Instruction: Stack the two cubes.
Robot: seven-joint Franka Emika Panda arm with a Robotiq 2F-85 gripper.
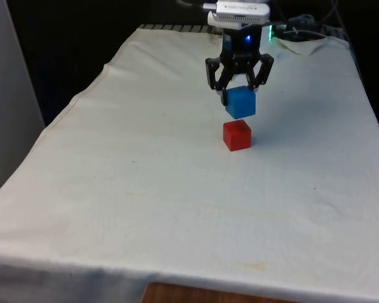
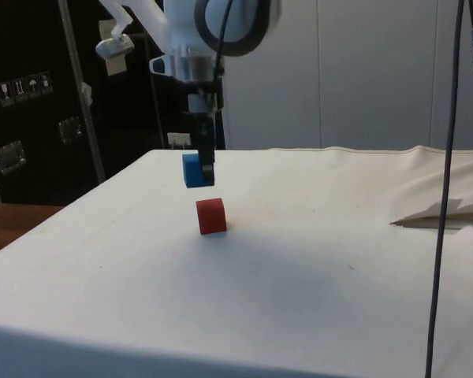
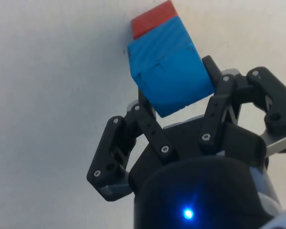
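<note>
My black gripper (image 1: 239,95) is shut on a blue cube (image 1: 240,102) and holds it in the air above the white cloth. A red cube (image 1: 237,134) rests on the cloth just below it, with a small gap between the two. From the side, the blue cube (image 2: 194,170) hangs slightly to the left of and above the red cube (image 2: 211,216), held by the gripper (image 2: 202,169). In the wrist view the blue cube (image 3: 169,71) sits between the fingers of the gripper (image 3: 174,93) and covers most of the red cube (image 3: 151,20).
The white cloth (image 1: 145,189) covers the whole table. Cables and a crumpled fold of cloth (image 1: 303,38) lie at the far right corner in the front view. A black cable (image 2: 445,189) hangs down at the side view's right.
</note>
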